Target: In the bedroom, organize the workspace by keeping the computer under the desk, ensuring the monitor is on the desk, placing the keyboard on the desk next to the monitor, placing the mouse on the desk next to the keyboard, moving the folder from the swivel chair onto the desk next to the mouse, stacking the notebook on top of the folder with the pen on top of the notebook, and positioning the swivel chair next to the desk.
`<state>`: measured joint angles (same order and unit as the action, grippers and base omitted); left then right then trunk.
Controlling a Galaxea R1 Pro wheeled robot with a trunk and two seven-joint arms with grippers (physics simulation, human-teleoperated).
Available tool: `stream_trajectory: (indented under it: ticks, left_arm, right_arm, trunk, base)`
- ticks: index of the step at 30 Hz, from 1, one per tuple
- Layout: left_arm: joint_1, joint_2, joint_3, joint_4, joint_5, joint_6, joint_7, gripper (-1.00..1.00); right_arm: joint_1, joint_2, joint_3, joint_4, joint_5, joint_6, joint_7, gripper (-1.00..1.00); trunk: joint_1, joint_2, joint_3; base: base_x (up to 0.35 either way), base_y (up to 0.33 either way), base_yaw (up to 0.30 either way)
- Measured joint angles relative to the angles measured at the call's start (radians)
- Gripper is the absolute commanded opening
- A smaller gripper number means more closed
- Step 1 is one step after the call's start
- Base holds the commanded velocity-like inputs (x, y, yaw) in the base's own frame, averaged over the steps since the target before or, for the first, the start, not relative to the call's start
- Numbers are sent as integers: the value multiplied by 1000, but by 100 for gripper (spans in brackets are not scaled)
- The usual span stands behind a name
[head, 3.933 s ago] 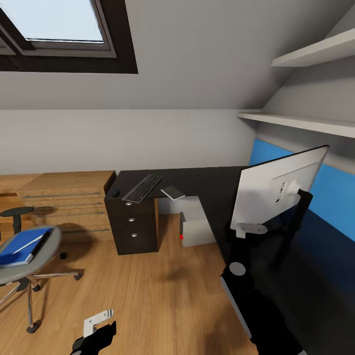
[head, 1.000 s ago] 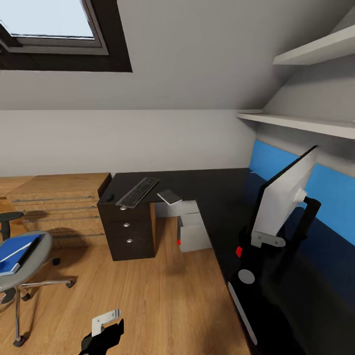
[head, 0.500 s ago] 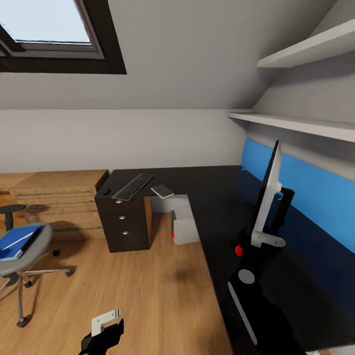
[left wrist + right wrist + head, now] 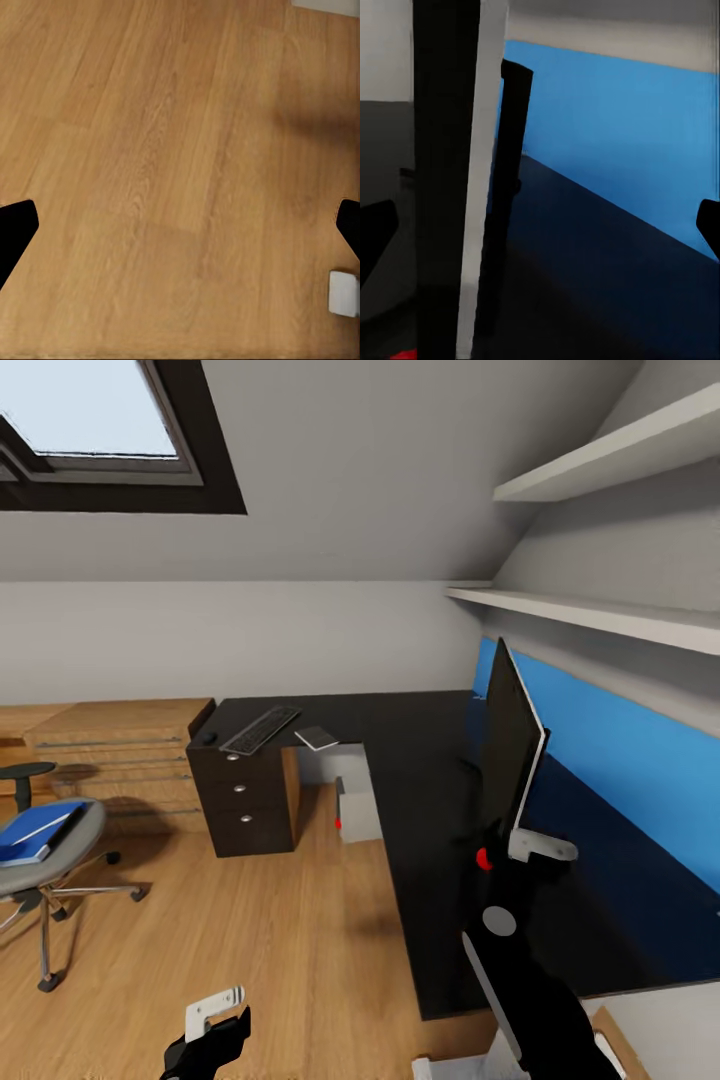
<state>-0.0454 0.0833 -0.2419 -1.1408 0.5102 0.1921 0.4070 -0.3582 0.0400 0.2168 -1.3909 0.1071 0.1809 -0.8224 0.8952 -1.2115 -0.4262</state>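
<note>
While we turn the big black flat monitor (image 4: pixel 512 745) with our right gripper (image 4: pixel 520 847), its screen now faces out over the long black desk (image 4: pixel 420 780); 1 second ago we saw its pale back. The whole view has slid too, so our head moved as well. The monitor stands on the desk, right at our right fingers, and in the right wrist view its thin edge (image 4: pixel 454 180) rises between the 2 dark fingertips with the blue wall panel (image 4: pixel 615 127) past them. We cannot tell if those fingers squeeze it or sit loose.

Our left gripper (image 4: pixel 212 1020) hangs low over the light wood floor (image 4: pixel 165 150). Its 2 fingers are wide apart and hold nothing.

Far from both sets of fingers, the slim dark keyboard (image 4: pixel 260 729) and the small black mouse (image 4: pixel 209 737) lie on the desk's far end. The light-grey computer box (image 4: pixel 355 808) sits under the desk. The bright-blue flat folder (image 4: pixel 38 832) lies on the grey swivel chair (image 4: pixel 45 865).

We think the monitor step is nearly done. The folder comes next.
</note>
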Motion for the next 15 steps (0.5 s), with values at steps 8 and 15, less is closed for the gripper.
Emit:
stream_trajectory:
  ticks: [8,15]
  left_arm:
    - [0,0,0,0,0,0,0,100]
    - [0,1,3,0,0,0,0,100]
  right_arm:
    - [0,0,1,1,-2,-1,2,100]
    - [0,-1,1,0,-3,-5,4,100]
  trunk:
    - [0,0,0]
    - [0,0,0]
  base:
    - [-96,-247,0]
    - [4,-126,0]
